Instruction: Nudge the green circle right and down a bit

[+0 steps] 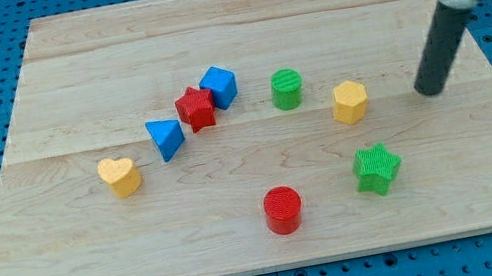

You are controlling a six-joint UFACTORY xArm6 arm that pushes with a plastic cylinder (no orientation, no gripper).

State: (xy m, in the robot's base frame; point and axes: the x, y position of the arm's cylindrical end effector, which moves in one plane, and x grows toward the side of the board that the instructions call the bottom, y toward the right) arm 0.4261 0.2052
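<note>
The green circle stands on the wooden board, a little right of the middle. My tip touches the board well to the right of it, beyond the yellow hexagon, and touches no block. The yellow hexagon lies just right of and below the green circle, with a small gap between them.
A green star lies below the yellow hexagon. A red circle sits lower, near the middle. A blue cube, a red star and a blue triangle form a slanted row at the left. A yellow heart lies further left.
</note>
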